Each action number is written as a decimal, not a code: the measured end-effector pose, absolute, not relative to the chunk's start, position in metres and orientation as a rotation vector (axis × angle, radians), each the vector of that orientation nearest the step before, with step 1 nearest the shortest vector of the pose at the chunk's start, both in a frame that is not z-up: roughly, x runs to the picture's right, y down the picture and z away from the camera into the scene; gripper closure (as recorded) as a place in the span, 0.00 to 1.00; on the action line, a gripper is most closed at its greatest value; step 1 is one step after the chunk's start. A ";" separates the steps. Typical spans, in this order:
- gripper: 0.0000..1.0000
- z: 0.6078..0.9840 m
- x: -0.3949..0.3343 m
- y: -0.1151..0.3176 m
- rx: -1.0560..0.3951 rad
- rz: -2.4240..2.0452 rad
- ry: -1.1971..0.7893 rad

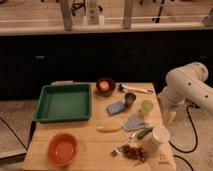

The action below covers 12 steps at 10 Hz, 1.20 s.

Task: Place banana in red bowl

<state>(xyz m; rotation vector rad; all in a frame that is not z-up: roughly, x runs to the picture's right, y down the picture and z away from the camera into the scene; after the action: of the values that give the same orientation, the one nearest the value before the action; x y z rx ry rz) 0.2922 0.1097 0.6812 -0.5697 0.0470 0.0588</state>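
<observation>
No grasp has been made yet: the banana (109,128) is left lying mid-table, right of the red bowl (62,148), while the gripper (170,118) is held off the right edge, open or closed cannot be told. A reach left to the banana is called for next. The red bowl and tray (62,103) are seen empty; something yellow, perhaps fruit, is held in the far dark bowl (112,86).

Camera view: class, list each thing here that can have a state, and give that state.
Banana: lying on the table, not in any bowl.
Red bowl: upright, empty.
Green tray: flat, empty.
Dark bowl: upright, holding something yellow.
Gripper: hanging by the table's right edge, away from the banana.
</observation>
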 end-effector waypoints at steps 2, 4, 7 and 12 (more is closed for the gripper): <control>0.20 0.681 0.292 0.110 -0.570 0.059 0.047; 0.20 0.681 0.292 0.110 -0.570 0.059 0.047; 0.20 0.682 0.292 0.111 -0.570 0.054 0.049; 0.20 0.697 0.252 0.118 -0.573 -0.072 0.057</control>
<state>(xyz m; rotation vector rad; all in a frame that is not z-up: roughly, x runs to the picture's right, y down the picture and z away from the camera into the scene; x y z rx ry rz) 0.2522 0.1179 0.6974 -0.5727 0.0570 -0.0725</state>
